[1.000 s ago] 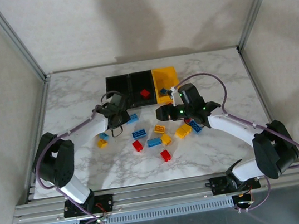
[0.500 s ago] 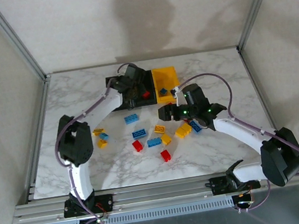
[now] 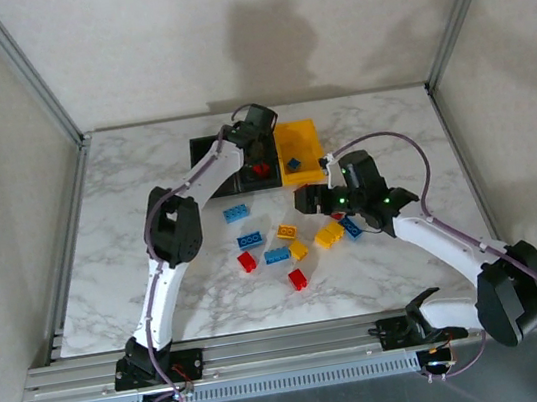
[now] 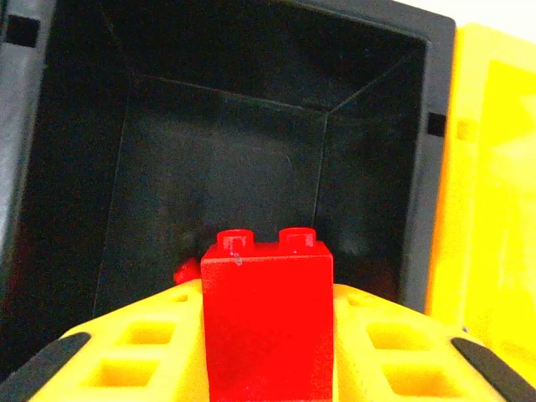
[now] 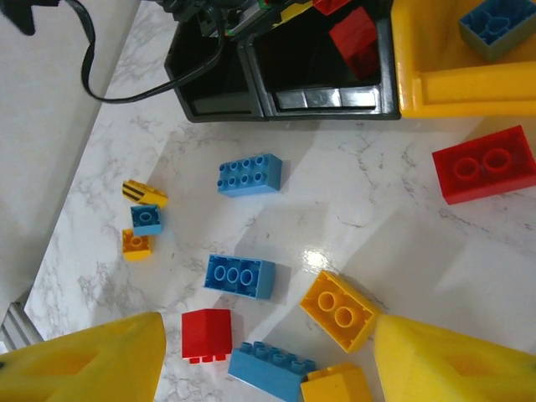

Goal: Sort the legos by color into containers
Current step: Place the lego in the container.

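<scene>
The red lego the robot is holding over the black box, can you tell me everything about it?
The red lego is shiny, smooth plastic, taller than it is wide, with two round studs on the end facing away from the jaws. The left gripper pinches it between yellow jaws, one on each side. It hangs over the open black bin, beside the yellow bin. Only the jaws touch it.

Marbled white bench (image 3: pixel 119 213). Far middle: the containers (image 3: pixel 196 161), two black bins and a yellow bin (image 3: pixel 301 135), joined in a row. Nearer, loose legos scattered on the bare top: a blue eight-stud brick (image 5: pixel 249 174), a second blue brick (image 5: pixel 239 276), a small red brick (image 5: pixel 207 333), a yellow brick (image 5: pixel 339 310), a larger red brick (image 5: pixel 486 165). Apart to the left, three small pieces (image 5: pixel 146 219) lie close together.
</scene>
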Robot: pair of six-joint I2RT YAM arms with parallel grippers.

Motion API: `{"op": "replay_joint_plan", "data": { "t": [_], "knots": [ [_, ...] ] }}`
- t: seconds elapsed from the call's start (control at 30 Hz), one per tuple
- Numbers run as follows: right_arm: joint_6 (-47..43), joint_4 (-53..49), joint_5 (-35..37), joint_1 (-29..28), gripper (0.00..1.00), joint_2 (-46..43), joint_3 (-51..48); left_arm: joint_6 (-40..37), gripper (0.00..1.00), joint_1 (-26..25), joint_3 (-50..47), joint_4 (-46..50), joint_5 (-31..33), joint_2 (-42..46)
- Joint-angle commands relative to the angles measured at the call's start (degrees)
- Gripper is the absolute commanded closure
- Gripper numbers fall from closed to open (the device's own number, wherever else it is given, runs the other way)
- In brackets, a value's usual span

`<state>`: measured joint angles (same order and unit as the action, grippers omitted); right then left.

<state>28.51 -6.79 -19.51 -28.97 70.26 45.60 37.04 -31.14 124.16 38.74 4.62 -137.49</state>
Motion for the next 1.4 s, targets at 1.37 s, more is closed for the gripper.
{"op": "replay_joint_plan", "data": {
  "t": [1.37],
  "knots": [
    [-2.67, 0.71, -0.92, -4.07, 0.3, 7.38, 7.81, 1.45, 0.39, 4.52, -57.24, -6.83, 4.51, 51.1]
  ]
}}
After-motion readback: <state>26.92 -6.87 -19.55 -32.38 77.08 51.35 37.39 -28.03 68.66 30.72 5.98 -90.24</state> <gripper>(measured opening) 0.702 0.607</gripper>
